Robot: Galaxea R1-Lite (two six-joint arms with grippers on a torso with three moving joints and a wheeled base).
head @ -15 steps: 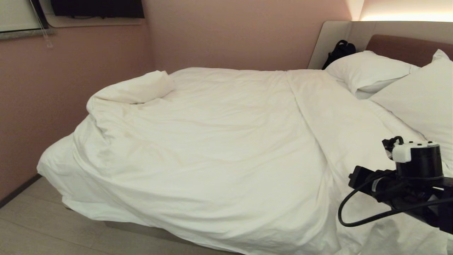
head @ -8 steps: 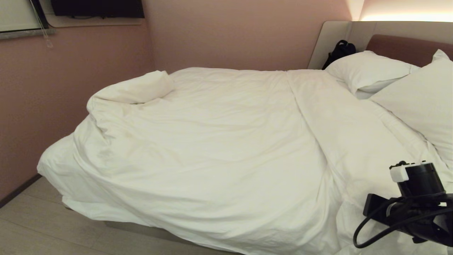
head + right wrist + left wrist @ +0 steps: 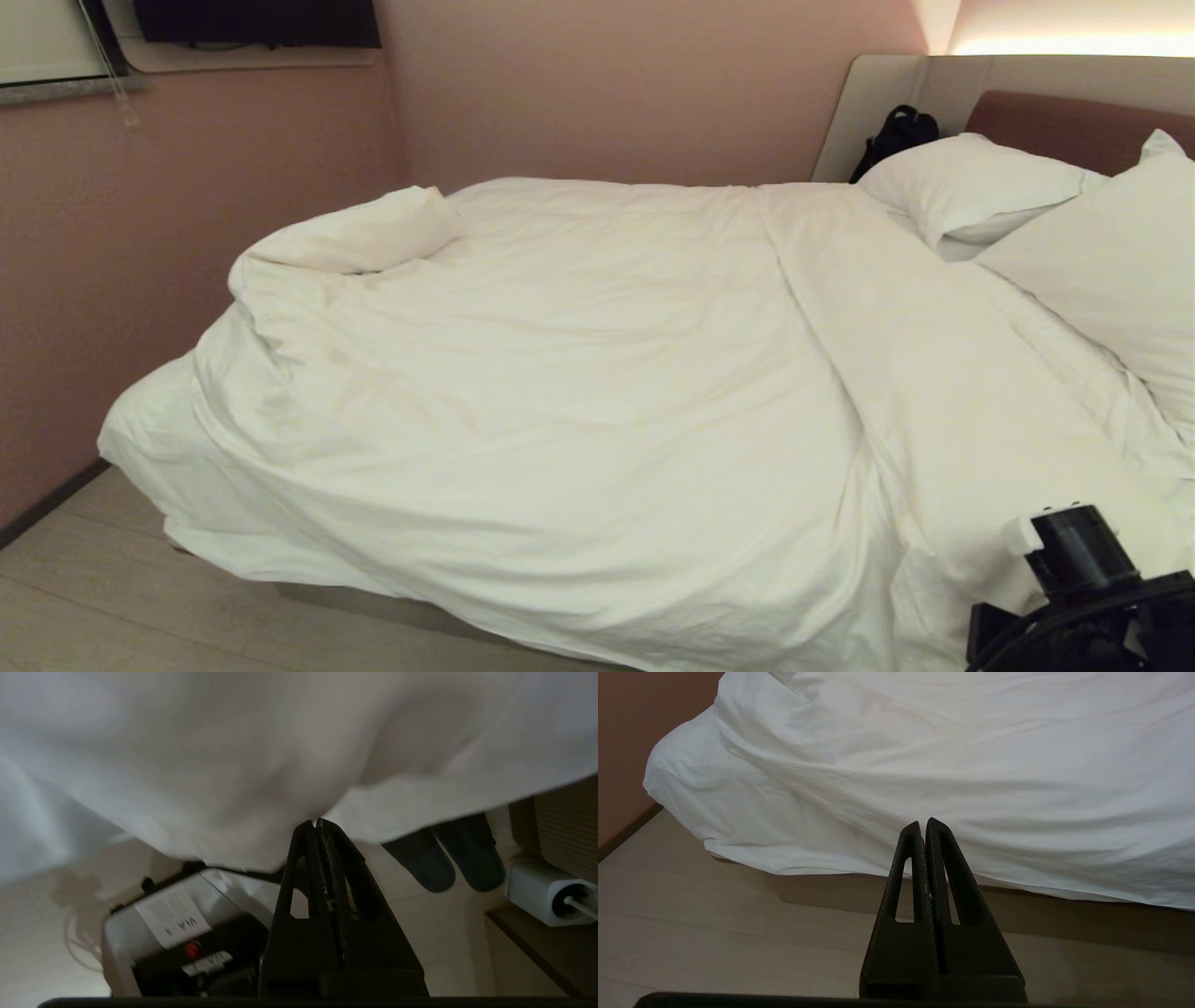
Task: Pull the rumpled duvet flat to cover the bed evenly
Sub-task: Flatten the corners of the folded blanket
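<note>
Right pincer (image 3: 319,826) closed on the duvet (image 3: 261,765) hem, above a "VIA" label (image 3: 174,919); left pincer (image 3: 923,828) closed, empty.

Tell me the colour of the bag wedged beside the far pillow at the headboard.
Black. The bag shows best in the head view.

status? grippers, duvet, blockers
Left gripper shut, empty, off the bed's side. Right gripper shut at the duvet edge; grip unclear. Far corner bunched. No blockers visible.
</note>
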